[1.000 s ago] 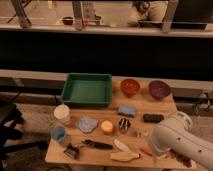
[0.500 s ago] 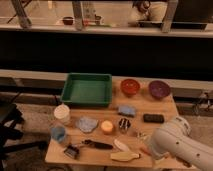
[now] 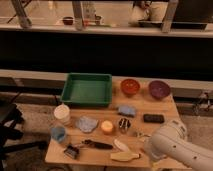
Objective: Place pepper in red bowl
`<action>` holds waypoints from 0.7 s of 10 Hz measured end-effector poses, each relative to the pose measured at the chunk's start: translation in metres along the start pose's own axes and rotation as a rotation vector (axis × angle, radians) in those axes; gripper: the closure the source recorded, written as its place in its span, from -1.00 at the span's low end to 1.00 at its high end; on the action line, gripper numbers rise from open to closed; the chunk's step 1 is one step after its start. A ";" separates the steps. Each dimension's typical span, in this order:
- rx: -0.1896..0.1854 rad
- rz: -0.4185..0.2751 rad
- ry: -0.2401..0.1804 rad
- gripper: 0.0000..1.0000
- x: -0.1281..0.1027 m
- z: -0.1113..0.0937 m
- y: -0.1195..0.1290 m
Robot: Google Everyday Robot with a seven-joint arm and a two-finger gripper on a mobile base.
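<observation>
The red bowl (image 3: pixel 130 86) stands at the back of the wooden table (image 3: pixel 165 107), between the green bin and the purple bowl (image 3: pixel 159 89). The pepper does not show; the spot at the table's front right is covered by my white arm (image 3: pixel 177 147). My gripper (image 3: pixel 146 150) is at the low end of that arm, pointing down at the table's front edge, just right of the pale yellow banana-like piece (image 3: pixel 125 156). The gripper is far from the red bowl, which lies at the opposite edge of the table.
A green bin (image 3: pixel 87 89) stands back left. A blue sponge (image 3: pixel 126 110), black block (image 3: pixel 153 118), dark can (image 3: pixel 124 124), orange ball (image 3: pixel 107 127), blue cloth (image 3: pixel 87 123), white cup (image 3: pixel 62 114), blue cup (image 3: pixel 58 133) and black tool (image 3: pixel 97 144) are spread over the table.
My arm has moved left and down over the table's front right corner, and now covers the spot where a small reddish thing lay.
</observation>
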 end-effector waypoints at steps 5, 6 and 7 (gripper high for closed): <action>0.013 0.050 0.056 -0.60 0.015 -0.002 -0.005; 0.018 0.065 0.057 -0.60 0.021 -0.002 -0.004; 0.022 0.078 0.053 -0.60 0.026 -0.001 -0.004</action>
